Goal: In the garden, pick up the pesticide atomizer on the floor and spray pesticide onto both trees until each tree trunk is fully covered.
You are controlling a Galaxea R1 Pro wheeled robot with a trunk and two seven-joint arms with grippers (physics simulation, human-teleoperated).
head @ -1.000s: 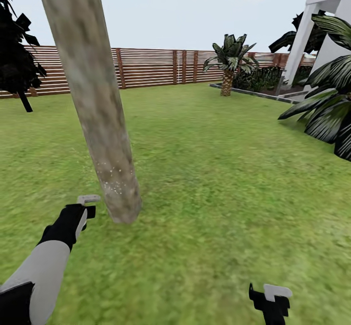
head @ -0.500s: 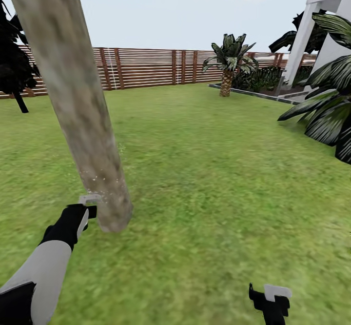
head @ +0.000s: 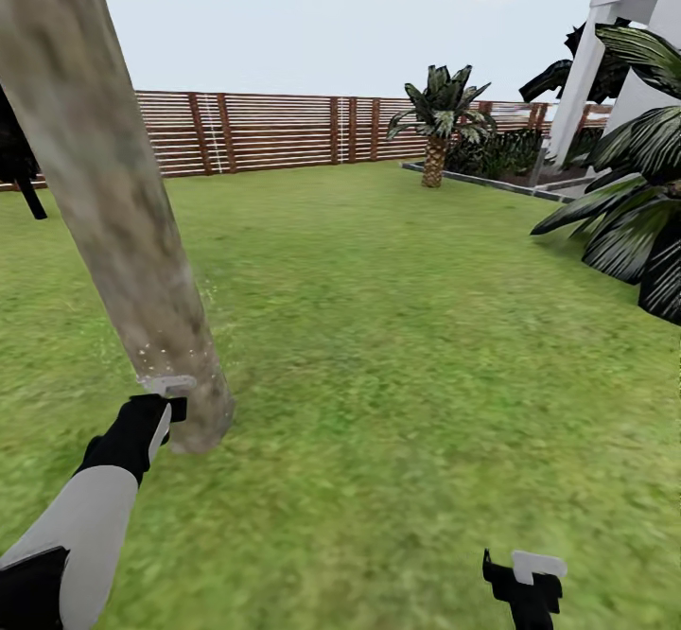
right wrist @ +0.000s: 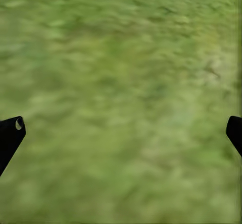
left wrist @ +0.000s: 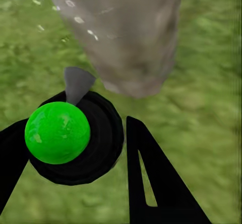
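Clamped on the pesticide atomizer (left wrist: 68, 138), the left gripper (left wrist: 75, 158) has its black fingers (left wrist: 151, 178) on either side of the dark round body with its bright green cap; the grey nozzle points at the tree trunk (left wrist: 126, 32), just beside its foot; white specks of spray dot the bark and the air near it. From the head camera the left gripper (head: 156, 417) sits close against the base of the tree trunk (head: 113, 214), which rises out of the grass (head: 397, 346); the right gripper (head: 525, 583) hangs well apart from the trunk, its fingertips (right wrist: 10, 133) spread wide over grass (right wrist: 121, 103); behind the trunk runs the wooden fence (head: 284, 129), with a small palm (head: 440, 119) and the white house (head: 634, 34) farther along it.
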